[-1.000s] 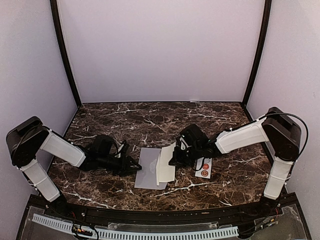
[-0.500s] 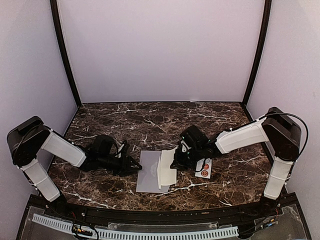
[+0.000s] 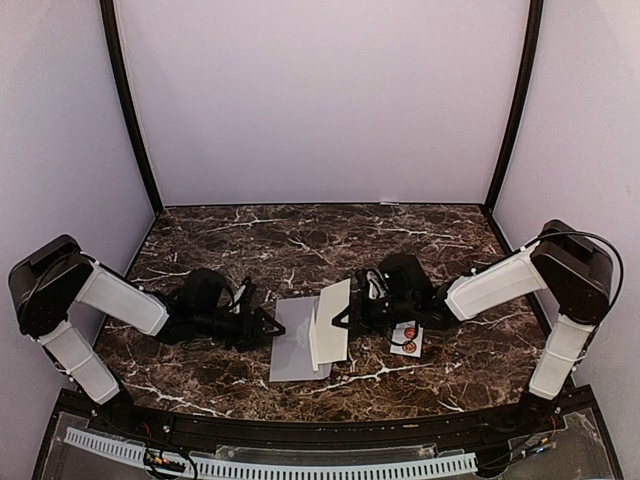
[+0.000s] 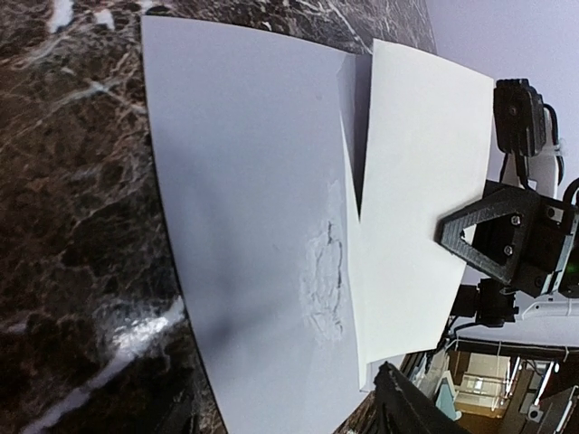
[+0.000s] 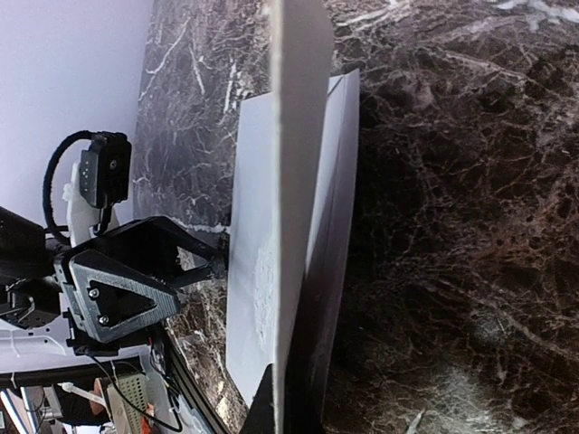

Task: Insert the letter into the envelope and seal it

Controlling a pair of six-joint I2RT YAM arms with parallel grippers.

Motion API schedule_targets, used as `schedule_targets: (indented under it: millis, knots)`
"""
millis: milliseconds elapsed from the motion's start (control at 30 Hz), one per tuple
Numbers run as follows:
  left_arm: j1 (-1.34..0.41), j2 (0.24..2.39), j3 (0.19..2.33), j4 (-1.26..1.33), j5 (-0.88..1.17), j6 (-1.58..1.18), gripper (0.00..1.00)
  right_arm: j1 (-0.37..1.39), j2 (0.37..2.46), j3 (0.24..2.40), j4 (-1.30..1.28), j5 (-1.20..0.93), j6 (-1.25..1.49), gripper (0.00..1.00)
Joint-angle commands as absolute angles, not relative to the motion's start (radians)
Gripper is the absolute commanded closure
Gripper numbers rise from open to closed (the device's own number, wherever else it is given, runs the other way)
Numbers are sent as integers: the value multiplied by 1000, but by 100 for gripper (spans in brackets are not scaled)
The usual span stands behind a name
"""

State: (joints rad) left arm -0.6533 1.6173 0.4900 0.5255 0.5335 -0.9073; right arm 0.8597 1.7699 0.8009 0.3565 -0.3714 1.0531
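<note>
The grey-lavender envelope (image 3: 293,345) lies flat on the marble table, with a crinkled patch near its middle (image 4: 253,226). The white letter (image 3: 331,322) stands tilted on edge over the envelope's right side (image 4: 416,199). My right gripper (image 3: 347,317) is shut on the letter's right edge, and the sheet runs edge-on between its jaws in the right wrist view (image 5: 289,226). My left gripper (image 3: 268,330) is at the envelope's left edge with its jaws spread, and the envelope's edge lies between them (image 4: 289,416).
A small white sticker strip (image 3: 406,337) with round red seals lies on the table just right of the right gripper. The enclosure's walls stand at the back and both sides. Dark marble shows around the envelope (image 5: 470,181).
The right arm has risen a little and the letter has tipped more upright over the envelope. The left arm has hardly moved.
</note>
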Motion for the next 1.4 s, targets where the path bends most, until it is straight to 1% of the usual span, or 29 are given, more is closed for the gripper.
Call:
schedule_targets:
  millis: [0, 133, 233, 367, 500, 600, 800, 1100, 1367]
  knots:
    - [-653, 1543, 441, 457, 455, -914, 32, 854, 1707, 751, 603, -412, 1050, 100]
    - [-653, 1497, 416, 475, 450, -927, 23, 854, 1672, 722, 659, -416, 977, 100]
    - [-651, 1495, 404, 502, 474, -938, 20, 853, 1662, 709, 679, -429, 944, 100]
    - [-650, 1530, 392, 565, 514, -962, 20, 853, 1678, 726, 615, -411, 928, 100]
    - [-650, 1583, 406, 596, 541, -974, 20, 853, 1696, 816, 344, -322, 887, 100]
    - [-650, 1612, 411, 617, 558, -982, 21, 853, 1715, 880, 177, -295, 864, 100]
    - [-650, 1620, 426, 589, 553, -968, 21, 853, 1777, 980, -26, -301, 850, 100]
    - [-650, 1602, 427, 557, 536, -954, 21, 850, 1679, 1064, -94, -232, 726, 100]
    - [-650, 1609, 434, 557, 543, -951, 21, 874, 1587, 1067, -146, -154, 630, 100]
